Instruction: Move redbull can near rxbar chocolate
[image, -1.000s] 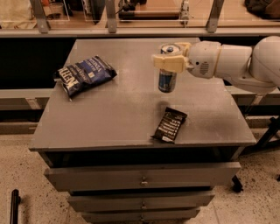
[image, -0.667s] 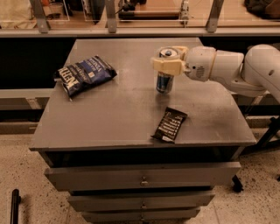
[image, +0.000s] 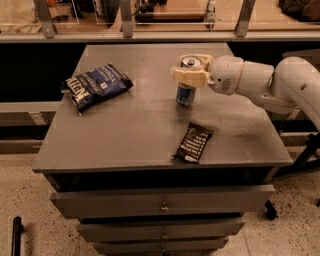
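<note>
The redbull can (image: 185, 94) stands upright on the right half of the table (image: 140, 125), a little behind the rxbar chocolate (image: 193, 144) and apart from it. Against the picture from 1 s ago, the can sits slightly further to the left; against the one from 0.7 s ago I see almost no shift. The end effector (image: 190, 75) has come left with it, and the white arm (image: 280, 85) now reaches further in from the right edge. The rxbar chocolate and the blue snack bag (image: 97, 86) lie where they did before.

My end effector is opening around the upper part of the can, its cream fingers on either side of it just under the silver top. Only the near finger shows plainly; the far one is behind the can. The fingers cover the upper band of the can, so I see just the rim above them and the blue lower body below. I cannot tell whether the can's base is touching the table or is just off it. The arm is cut off at the right edge.

Writing is hard to read. The snack bag at the left rear carries large white letters that I cannot make out. The rxbar chocolate shows rows of white text on its dark wrapper, none legible. I see no readable label on the can. Below the table top, 3 drawers (image: 162, 202) are in view.
</note>
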